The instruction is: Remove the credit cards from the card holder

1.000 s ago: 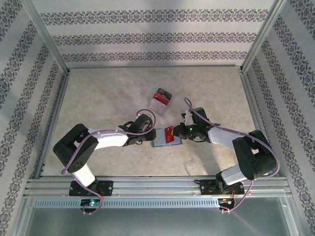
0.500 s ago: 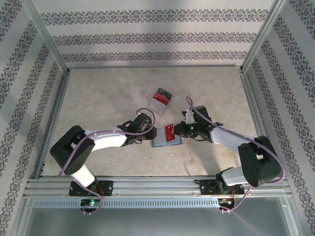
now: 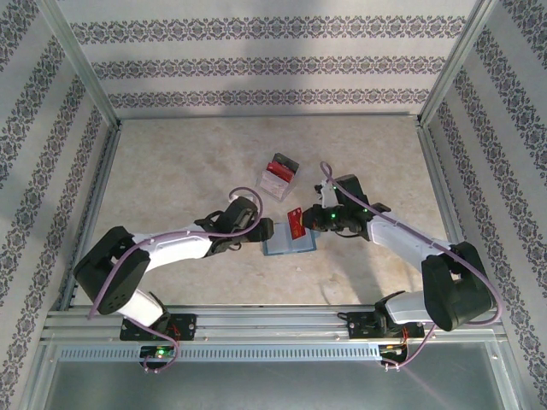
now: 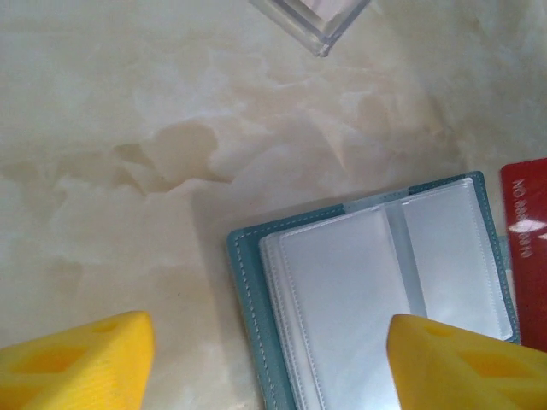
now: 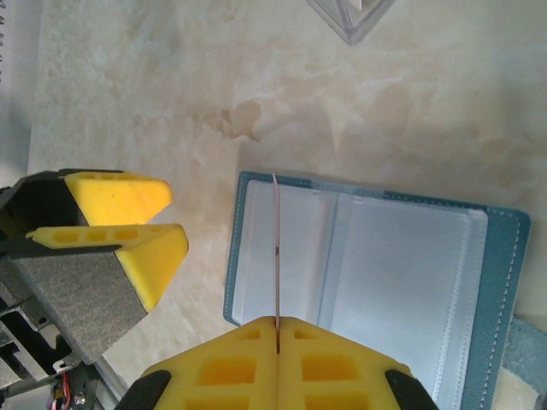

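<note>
The teal-blue card holder (image 3: 288,243) lies open and flat on the table, its clear sleeves facing up (image 4: 376,290). My right gripper (image 3: 309,220) is shut on a red credit card (image 3: 296,225). In the right wrist view the credit card (image 5: 276,248) stands edge-on above the card holder (image 5: 385,256), pinched in the gripper (image 5: 278,329). My left gripper (image 3: 261,236) is open at the holder's left edge, and its yellow fingers (image 4: 77,359) straddle that edge without touching it. The red card's corner (image 4: 526,248) shows at the right of the left wrist view.
A clear plastic box (image 3: 279,175) with red and dark contents stands just behind the card holder; its corner (image 4: 316,17) shows in both wrist views. Bare marbled tabletop lies all around, bounded by metal frame rails.
My left gripper has opened and let go of the card holder's left edge. The right gripper has drawn the red card a little up and back from the holder.
</note>
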`<state>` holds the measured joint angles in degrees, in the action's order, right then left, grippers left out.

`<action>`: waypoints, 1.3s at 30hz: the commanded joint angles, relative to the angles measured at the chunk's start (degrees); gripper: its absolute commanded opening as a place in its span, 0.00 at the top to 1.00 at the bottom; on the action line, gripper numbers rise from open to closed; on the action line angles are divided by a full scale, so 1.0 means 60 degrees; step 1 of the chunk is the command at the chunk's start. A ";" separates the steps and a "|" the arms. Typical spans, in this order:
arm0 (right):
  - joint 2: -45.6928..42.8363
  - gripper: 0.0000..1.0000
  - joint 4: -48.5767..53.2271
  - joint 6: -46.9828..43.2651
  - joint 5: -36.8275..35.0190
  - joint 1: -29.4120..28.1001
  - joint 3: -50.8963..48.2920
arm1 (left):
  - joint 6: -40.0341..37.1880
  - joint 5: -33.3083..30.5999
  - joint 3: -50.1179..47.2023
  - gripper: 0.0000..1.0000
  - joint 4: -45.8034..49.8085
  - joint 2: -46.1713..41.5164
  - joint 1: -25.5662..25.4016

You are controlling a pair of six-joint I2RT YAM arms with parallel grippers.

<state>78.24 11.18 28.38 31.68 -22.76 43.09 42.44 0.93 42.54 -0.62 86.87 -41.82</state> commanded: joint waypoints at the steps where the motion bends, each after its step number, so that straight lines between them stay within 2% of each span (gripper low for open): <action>1: 0.0289 0.96 0.0891 -0.0860 -0.0426 -0.0102 0.0814 | -0.0065 -0.0456 -0.0169 0.23 0.0372 -0.0423 0.0188; 12: 0.2103 0.96 0.2925 -0.2876 -0.1105 -0.0117 0.3834 | -0.0028 -0.0726 -0.0371 0.01 0.0616 -0.0877 0.0363; 25: 0.4636 0.97 0.5095 -0.5660 -0.2188 -0.0218 0.8070 | -0.0084 -0.0946 -0.0517 0.01 0.1022 -0.1286 0.0423; 39: 0.6668 0.98 0.5998 -0.6981 -0.2856 -0.0293 1.0610 | -0.0276 -0.1005 -0.0603 0.01 0.1261 -0.1570 0.0463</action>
<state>116.79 44.21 -10.61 15.88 -23.90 103.70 42.17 -3.73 39.27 4.51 78.63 -39.94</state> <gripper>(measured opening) 0.051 0.992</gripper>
